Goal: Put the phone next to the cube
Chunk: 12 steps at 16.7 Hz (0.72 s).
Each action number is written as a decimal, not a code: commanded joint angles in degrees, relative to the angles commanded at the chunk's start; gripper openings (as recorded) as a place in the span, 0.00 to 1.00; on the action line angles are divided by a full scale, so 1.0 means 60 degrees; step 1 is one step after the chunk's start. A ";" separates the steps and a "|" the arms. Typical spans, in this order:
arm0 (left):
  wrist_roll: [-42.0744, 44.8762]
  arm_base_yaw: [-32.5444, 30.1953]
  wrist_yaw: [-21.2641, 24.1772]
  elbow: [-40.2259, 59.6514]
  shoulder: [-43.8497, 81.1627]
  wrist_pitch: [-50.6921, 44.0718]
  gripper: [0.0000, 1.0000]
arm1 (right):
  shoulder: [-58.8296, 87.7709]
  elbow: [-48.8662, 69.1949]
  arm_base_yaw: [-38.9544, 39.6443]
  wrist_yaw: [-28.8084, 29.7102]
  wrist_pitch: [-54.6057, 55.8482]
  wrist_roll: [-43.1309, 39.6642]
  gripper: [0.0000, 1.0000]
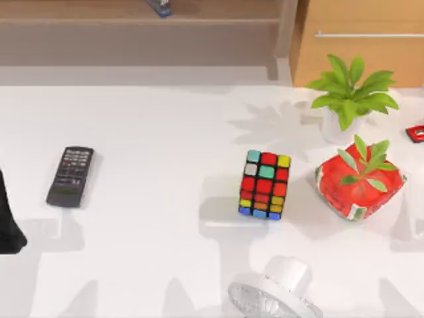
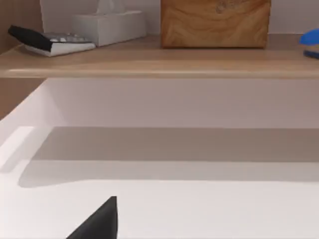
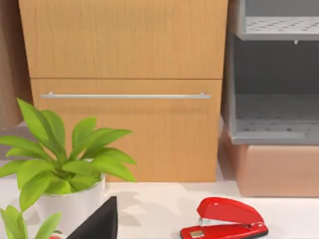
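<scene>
Search step judged in hand: the cube (image 1: pixel 265 184) stands mid-worktop, but the phone cannot be placed with certainty, and a dark flat item (image 2: pixel 30 36) on the shelf (image 2: pixel 199 59) is only a candidate. The left tool (image 1: pixel 8 222) is parked at the worktop's (image 1: pixel 152 265) left edge near the remote (image 1: pixel 69 175), the right tool (image 3: pixel 97 221) beside the red stapler (image 3: pixel 227 219); released or clenched cannot be told for either. Next, locating and grasping the phone is called for; open room is noted left of the cube, while the red planter (image 1: pixel 361 185) crowds its right.
</scene>
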 joint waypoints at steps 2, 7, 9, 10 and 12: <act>0.0002 0.0001 0.0000 0.0003 0.0004 -0.0002 1.00 | 0.0000 0.0000 0.0000 0.0000 0.0000 0.0000 1.00; 0.0658 0.0504 0.0015 0.1140 0.1523 -0.0870 1.00 | 0.0000 0.0000 0.0000 0.0000 0.0000 0.0000 1.00; 0.1157 0.0886 0.0026 0.2004 0.2823 -0.1530 1.00 | 0.0000 0.0000 0.0000 0.0000 0.0000 0.0000 1.00; 0.1440 0.1103 0.0032 0.2495 0.3594 -0.1905 1.00 | 0.0000 0.0000 0.0000 0.0000 0.0000 0.0000 1.00; 0.2057 0.1576 0.0045 0.3564 0.5322 -0.2721 1.00 | 0.0000 0.0000 0.0000 0.0000 0.0000 0.0000 1.00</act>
